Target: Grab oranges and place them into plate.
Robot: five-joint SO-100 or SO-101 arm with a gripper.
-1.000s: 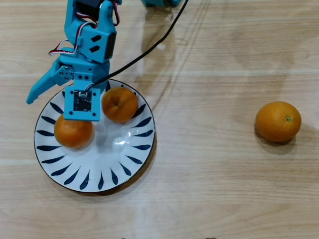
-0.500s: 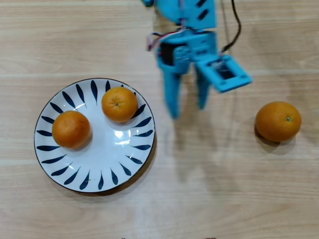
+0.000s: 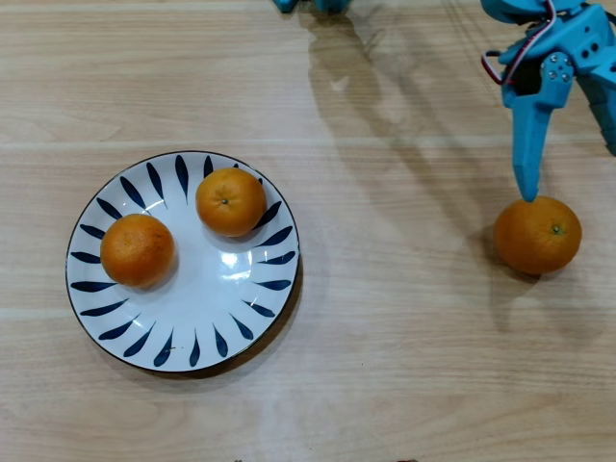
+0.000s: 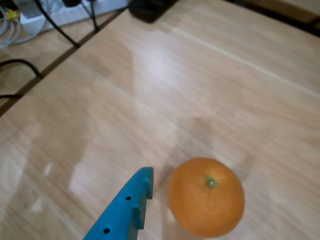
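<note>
Two smaller oranges (image 3: 138, 249) (image 3: 231, 201) lie in the white plate (image 3: 207, 289) with dark blue leaf strokes, at the left of the overhead view. A larger orange (image 3: 537, 235) rests on the wooden table at the right. My blue gripper (image 3: 573, 173) hovers just behind it, open; one fingertip (image 3: 526, 192) points at the orange's top left edge, and the other finger runs off the right edge. In the wrist view that orange (image 4: 206, 196) sits just right of one blue finger (image 4: 131, 206); the other finger is out of frame.
The arm's base (image 3: 308, 5) shows at the top edge of the overhead view. In the wrist view, cables and a white power strip (image 4: 30, 20) lie beyond the table's far left edge, and a dark object (image 4: 150, 7) sits at the top.
The gripper has swung from over the plate, across the middle of the table, to just behind the large orange at the right. The three oranges have not moved.
</note>
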